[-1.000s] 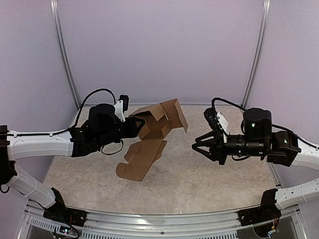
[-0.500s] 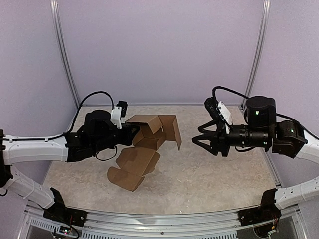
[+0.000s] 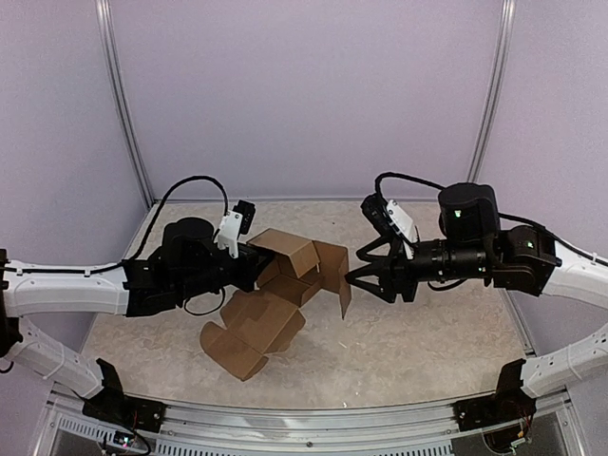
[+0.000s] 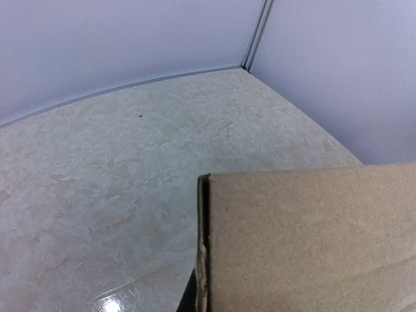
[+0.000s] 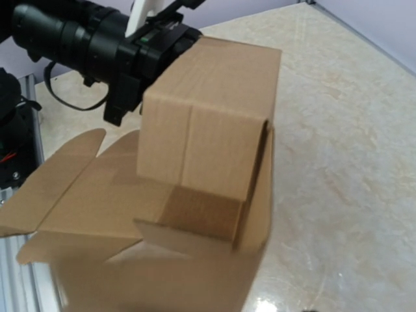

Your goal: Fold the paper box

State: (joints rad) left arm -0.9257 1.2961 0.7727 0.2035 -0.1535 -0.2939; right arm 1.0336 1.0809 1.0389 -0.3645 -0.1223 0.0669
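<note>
The paper box (image 3: 290,253) is a brown cardboard piece, partly folded, with one upright squarish section and long flaps hanging down to the front left (image 3: 249,332). My left gripper (image 3: 250,262) is shut on its left panel and holds it well above the table. In the left wrist view the cardboard (image 4: 305,240) fills the lower right and hides my fingers. My right gripper (image 3: 354,275) is open, with its fingertips right at the box's right flap (image 3: 334,271). The right wrist view shows the box (image 5: 208,123) close up and the left gripper (image 5: 153,49) behind it.
The beige marbled table (image 3: 418,332) is bounded by lilac walls at the back and sides. A metal rail (image 3: 285,418) runs along the near edge. A black cable (image 3: 190,180) loops above the left wrist.
My right gripper has moved left and now reaches the box's right flap. The left gripper has shifted the box slightly, and the hanging flaps have swung lower toward the front.
</note>
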